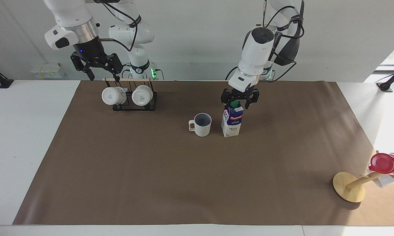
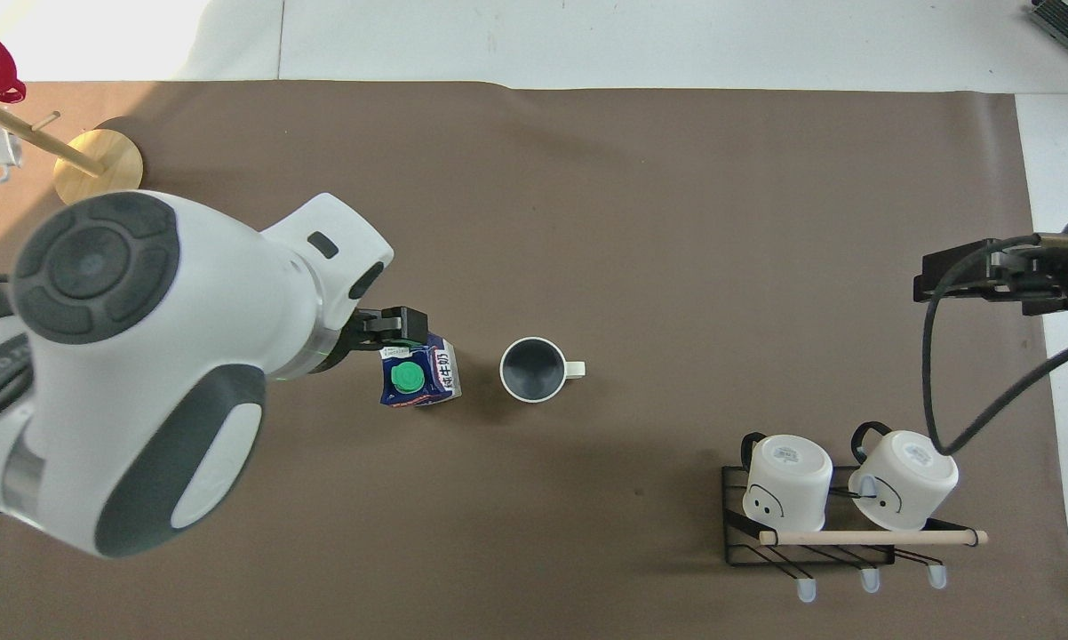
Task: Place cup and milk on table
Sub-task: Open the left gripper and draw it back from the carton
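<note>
The milk stands upright on the brown mat of the table, its green cap showing from above. The ribbed cup stands upright beside it, toward the right arm's end, handle turned away from the carton. My left gripper hangs open just above the carton's top, its fingers spread to either side of the cap and holding nothing. Over the black mug rack, my right gripper is held open and empty, and that arm waits.
A black rack with two white mugs stands near the robots at the right arm's end. A wooden stand carrying a red cup sits at the left arm's end, far from the robots. White tabletop borders the mat.
</note>
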Available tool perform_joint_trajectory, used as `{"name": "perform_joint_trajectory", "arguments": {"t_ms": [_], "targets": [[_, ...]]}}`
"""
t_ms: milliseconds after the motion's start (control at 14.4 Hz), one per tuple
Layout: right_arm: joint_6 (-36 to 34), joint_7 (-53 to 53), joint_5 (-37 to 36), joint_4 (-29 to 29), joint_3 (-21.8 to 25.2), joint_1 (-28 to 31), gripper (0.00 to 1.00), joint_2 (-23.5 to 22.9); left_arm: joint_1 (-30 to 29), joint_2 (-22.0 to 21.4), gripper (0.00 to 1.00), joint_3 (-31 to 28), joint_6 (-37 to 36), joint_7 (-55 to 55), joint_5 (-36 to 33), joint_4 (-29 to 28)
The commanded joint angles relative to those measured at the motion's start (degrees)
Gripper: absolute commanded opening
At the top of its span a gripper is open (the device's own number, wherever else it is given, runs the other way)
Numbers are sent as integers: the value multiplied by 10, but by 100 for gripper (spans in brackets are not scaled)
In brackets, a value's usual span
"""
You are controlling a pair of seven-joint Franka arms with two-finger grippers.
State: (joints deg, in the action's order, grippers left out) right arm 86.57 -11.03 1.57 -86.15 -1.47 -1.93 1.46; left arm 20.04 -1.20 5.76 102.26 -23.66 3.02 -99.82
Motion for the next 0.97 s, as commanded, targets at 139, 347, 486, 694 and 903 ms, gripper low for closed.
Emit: {"name": "perform_joint_trajectory", "arguments": {"t_ms": [139,347,486,694,903], "targets": [[-6,11,16,-1,-1,9,100,3,-118,-1,100,0,-90,146,-6,60],[-6,12,16,-1,-1,9,100,3,-164,0,100,-1,-152,188,-6,109],[-6,11,16,-1,-1,9,100,3,-167,0,100,-1,-178,187,-7,123],[-6,11,16,-1,-1,9,100,3,-167,-2,100,0,-177,188,-6,122],[-6,11,16,-1,-1,9,100,3,-167,-7,100,0,-175,187,-4,119]]}}
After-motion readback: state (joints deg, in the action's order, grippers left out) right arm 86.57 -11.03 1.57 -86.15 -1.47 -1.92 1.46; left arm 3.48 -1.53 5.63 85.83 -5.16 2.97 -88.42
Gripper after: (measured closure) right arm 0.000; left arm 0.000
